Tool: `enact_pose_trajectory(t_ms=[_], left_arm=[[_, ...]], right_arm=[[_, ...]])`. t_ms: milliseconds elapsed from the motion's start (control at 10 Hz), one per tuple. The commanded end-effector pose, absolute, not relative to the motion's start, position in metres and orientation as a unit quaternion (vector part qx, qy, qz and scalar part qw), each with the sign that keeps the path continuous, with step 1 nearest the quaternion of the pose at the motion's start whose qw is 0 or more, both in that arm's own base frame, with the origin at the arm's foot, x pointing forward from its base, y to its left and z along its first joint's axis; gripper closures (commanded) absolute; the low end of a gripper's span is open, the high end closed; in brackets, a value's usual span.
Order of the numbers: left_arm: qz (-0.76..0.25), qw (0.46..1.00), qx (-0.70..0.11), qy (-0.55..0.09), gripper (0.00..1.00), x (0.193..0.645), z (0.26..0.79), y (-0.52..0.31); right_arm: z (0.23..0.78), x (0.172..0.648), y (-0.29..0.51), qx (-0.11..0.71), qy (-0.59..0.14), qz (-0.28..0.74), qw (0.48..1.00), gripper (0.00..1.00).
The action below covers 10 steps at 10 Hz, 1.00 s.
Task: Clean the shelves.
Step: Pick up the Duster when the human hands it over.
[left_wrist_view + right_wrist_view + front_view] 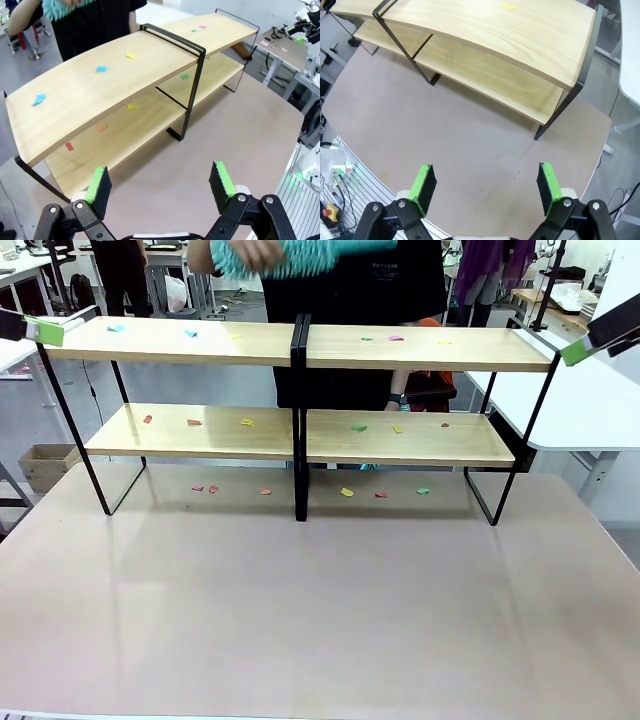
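Green pads sit on the left gripper [159, 175]. It hangs in the air near the left end of the shelves [270, 343]. Its two fingers are spread wide and nothing is between them.

The shelves stand at the far side of the pale worktop [320, 620], across its middle. They are two racks joined side by side. Each has a top board and a low board of light wood on thin black legs. Small bits of coloured paper [193, 422] lie on all four boards. More bits lie on the worktop under the low boards.

Behind the shelves stands a person in a black top [350, 300]. One hand [255, 252] holds a fluffy blue-green duster [300, 260] up above the top boards. It does not touch them.

On the right, the right gripper [485, 175] hangs near the right end of the shelves, above the bare worktop. Its fingers are spread wide too, with nothing held.
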<state>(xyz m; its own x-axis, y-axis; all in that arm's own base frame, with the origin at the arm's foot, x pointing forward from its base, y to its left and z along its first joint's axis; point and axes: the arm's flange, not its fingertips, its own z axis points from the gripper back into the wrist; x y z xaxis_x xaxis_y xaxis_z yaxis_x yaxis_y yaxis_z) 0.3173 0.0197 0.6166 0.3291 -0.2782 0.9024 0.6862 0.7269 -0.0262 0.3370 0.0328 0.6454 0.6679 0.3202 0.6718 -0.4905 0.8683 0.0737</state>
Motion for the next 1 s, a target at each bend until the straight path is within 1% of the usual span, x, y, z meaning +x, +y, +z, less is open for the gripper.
enact_pose_trajectory(t_ms=[0,400,500,600,800,900], left_arm=[[-0.302,0.795,-0.211,-0.482,0.0,0.317,0.619,0.015],[-0.307,0.798,-0.194,-0.481,0.0,0.314,0.622,0.007],[-0.302,0.806,-0.172,-0.478,0.0,0.317,0.621,0.004],[-0.314,0.79,-0.195,-0.489,0.0,0.314,0.621,0.01],[-0.314,0.79,-0.195,-0.489,0.0,0.314,0.621,0.01],[-0.314,0.79,-0.195,-0.489,0.0,0.314,0.621,0.01]], right_arm=[[0.642,0.342,0.029,0.141,-0.352,0.239,0.894,0.0],[0.638,0.345,0.028,0.143,-0.346,0.242,0.895,0.0],[0.637,0.346,0.028,0.144,-0.341,0.247,0.895,0.0],[0.638,0.348,0.026,0.157,-0.335,0.247,0.895,0.0],[0.652,0.346,0.02,0.213,-0.371,0.257,0.867,0.0],[0.656,0.343,0.022,0.214,-0.376,0.263,0.862,0.0]])
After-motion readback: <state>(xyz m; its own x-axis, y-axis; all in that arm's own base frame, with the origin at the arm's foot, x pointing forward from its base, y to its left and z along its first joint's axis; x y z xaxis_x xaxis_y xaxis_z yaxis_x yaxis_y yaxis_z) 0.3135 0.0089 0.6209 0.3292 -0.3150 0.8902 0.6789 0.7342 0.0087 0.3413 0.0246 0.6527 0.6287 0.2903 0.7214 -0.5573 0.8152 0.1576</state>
